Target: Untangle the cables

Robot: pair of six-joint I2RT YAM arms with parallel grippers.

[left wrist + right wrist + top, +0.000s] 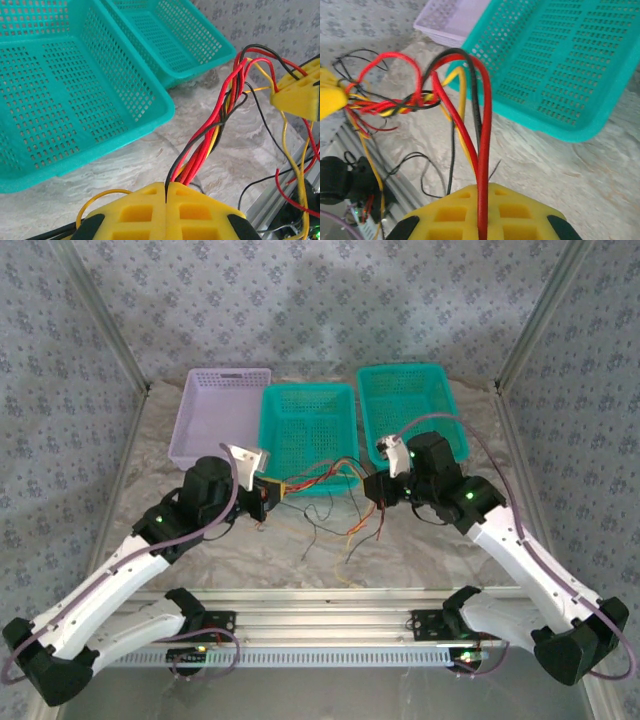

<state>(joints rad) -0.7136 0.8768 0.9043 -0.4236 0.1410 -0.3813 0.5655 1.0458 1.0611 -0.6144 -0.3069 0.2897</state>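
TABLE-TOP, NEAR EDGE: Two white arms rise from their bases at the front of the marbled table [440, 550] and lean inward until their heads almost meet. The left gripper [262, 492] has its yellow fingers [135, 212] pressed together on one end of the cables [318, 480]. In the left wrist view, red, black and yellow strands run straight out of the seam between the pads. Opposite it, the right gripper [375, 490] is likewise clamped tight. Its own camera shows a red wire and a black one disappearing between its closed yellow fingers [450, 215].

The bunch hangs in the air between the two grippers, lifted off the table. Part of it is twisted into a rope of red, black and yellow, and from there single wires bow outward in loops. Several loose ends, black and yellow among them, trail down onto the table below and towards the front rail.

Just behind the stretched wires lies the near rim of the middle teal basket [305, 388]. A second teal basket [400, 368] stands beside it to the right and slightly further back, and a lilac basket [220, 373] sits on the left. All three hold no wires. A pale patterned backdrop [320, 300] closes the scene at the rear
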